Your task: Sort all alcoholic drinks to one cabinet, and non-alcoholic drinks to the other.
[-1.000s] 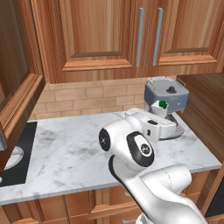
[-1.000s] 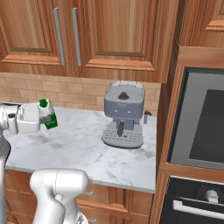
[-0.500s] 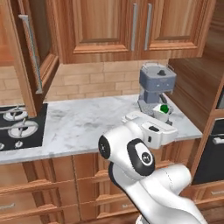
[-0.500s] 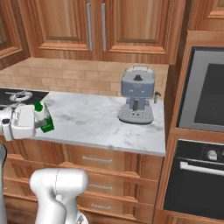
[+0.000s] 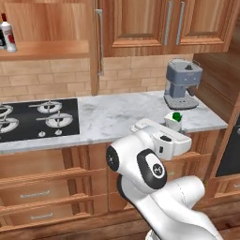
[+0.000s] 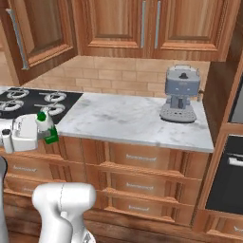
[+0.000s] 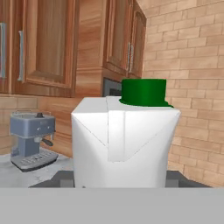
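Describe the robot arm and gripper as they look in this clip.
The arm is glossy white, built of rounded tubular links, with a white round cap ringed in black at the big joint. The hand is a boxy white block with a small dark panel on its side. The gripper ends in small dark fingers. No cables or lettering are visible.

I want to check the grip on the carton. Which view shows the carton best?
The hand view: the carton is close up, white body and green cap clear. The right base view shows it small in the gripper; the left base view shows its top behind the hand.
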